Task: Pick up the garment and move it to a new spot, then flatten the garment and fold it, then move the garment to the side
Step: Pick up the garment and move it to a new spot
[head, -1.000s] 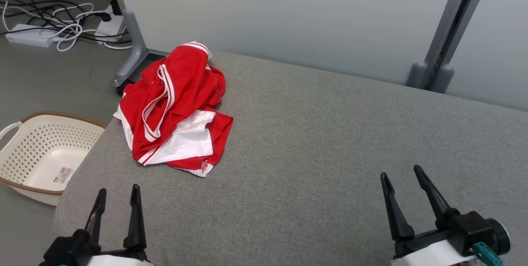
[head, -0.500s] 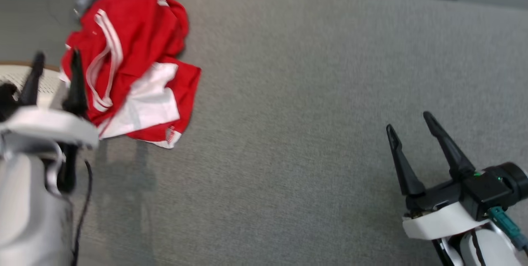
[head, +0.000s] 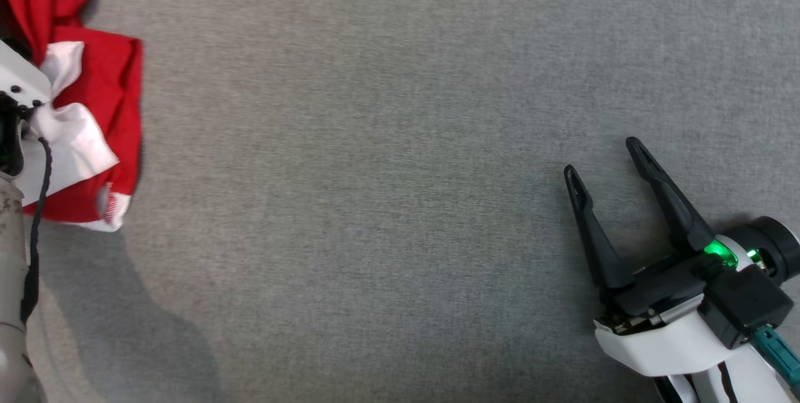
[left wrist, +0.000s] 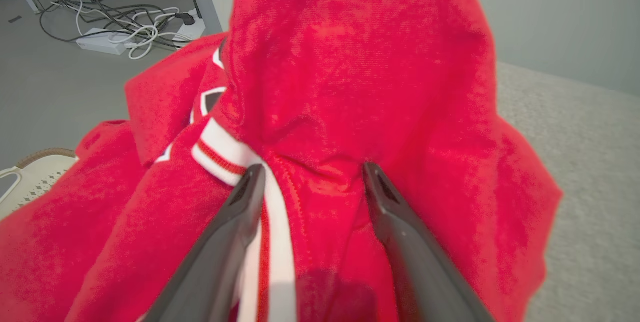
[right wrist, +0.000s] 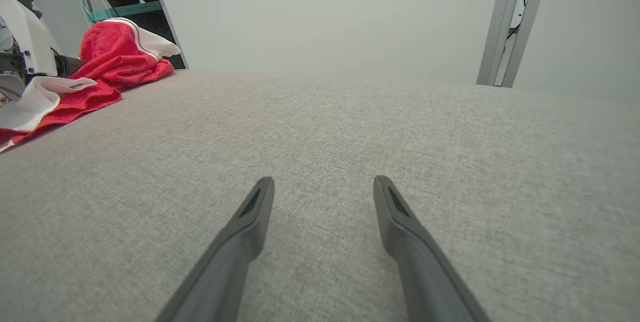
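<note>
Farthest left, off the edge of the desk [right wrist: 320, 127], a pale basket [left wrist: 30, 172] stands on the floor with a tangle of cables [left wrist: 125, 37] beyond it. The garment [left wrist: 350, 62] is a red heap with white trim, bunched at the far left end of the desk, and part of it lies close to that edge.

My left end effector [left wrist: 312, 168] is right at the heap. Its jaws are spread wide, with a raised fold of red cloth and a white band between the two fingers. They have not closed, so I hold nothing yet.

To do this pick well, I think I should press a little deeper first, so that a thick fold fills the gap and not just the thin trim. Then I close firmly and lift straight up. A sideways drag could pull loose cloth over the left edge toward the basket. Once the heap hangs free, I carry it right, to the bare grey middle, which has plenty of room for flattening.

On the near right, my right end effector [head: 601, 156] is also wide open and empty, low over bare fabric and well apart from the garment. It is best kept clear of the drop spot, ready to take a hanging corner.
</note>
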